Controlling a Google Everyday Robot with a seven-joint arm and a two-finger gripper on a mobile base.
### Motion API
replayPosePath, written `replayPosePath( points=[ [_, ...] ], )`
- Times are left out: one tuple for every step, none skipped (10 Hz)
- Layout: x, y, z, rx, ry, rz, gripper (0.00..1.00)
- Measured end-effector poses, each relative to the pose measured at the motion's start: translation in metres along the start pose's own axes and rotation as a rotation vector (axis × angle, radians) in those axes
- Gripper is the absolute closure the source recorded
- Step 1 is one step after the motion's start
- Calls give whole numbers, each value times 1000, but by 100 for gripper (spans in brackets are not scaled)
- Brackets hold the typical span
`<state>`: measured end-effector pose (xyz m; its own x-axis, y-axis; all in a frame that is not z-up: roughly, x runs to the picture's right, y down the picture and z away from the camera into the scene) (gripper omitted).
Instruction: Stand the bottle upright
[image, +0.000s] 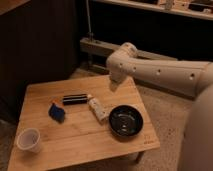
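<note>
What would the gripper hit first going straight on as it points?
The gripper, over the table near its far edge, points down; likely bare wood first, just beyond the bottle. Depth unclear.
</note>
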<state>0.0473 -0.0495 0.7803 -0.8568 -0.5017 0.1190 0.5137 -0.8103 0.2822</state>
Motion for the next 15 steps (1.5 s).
replayPosePath(
  points=[
    [11,8,3,19,5,0,40],
    [23,12,5,42,13,4,40],
    [40,12,9,70,20,5,40],
    [52,10,13,90,23,6,40],
    [67,7,19,110,21,7,40],
    [79,3,26,127,22,7,40],
    [87,-3,31,137,23,0,40],
    [98,-17,41,159,20,-3,40],
    [102,-23,49,164,11,-2,40],
    [107,-28,59,159,-21,-7,40],
    [118,-40,68,169,-46,-6,40],
    [117,-43,78,168,-84,0,40],
    [117,-45,85,166,-109,16,40],
    [119,-49,89,169,-123,27,40],
    [119,-53,94,172,-141,44,40]
  ],
)
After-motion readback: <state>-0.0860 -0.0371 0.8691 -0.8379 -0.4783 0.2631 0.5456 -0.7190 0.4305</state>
